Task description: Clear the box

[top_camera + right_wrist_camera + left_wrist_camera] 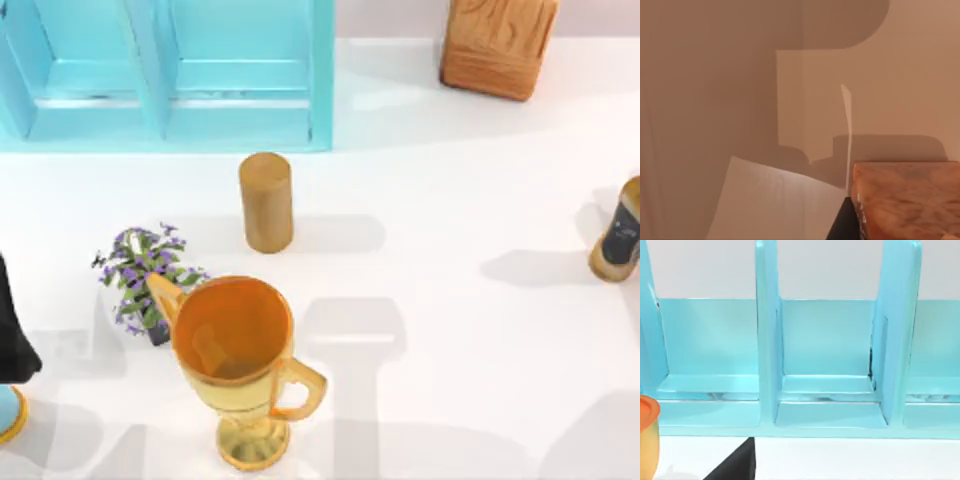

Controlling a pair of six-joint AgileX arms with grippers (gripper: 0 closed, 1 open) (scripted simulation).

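The box (pixel 497 45), orange-brown wood with carved swirl grain, stands at the far right of the table, its back cut off by the top view's edge. In the right wrist view a corner of the box (pixel 907 197) lies close, with a dark part of my right gripper (pixel 842 226) just beside it. My left arm (pixel 12 330) is a black shape at the table's left edge. A dark piece of my left gripper (pixel 737 466) shows in the left wrist view, which faces the shelf cabinet.
A turquoise shelf cabinet (pixel 170 75) fills the far left. A tan wooden cylinder (pixel 266 200) stands mid-table, and a purple flower pot (pixel 148 275) and a golden trophy cup (pixel 240 360) stand nearer. A bottle (pixel 620 235) stands at the right edge.
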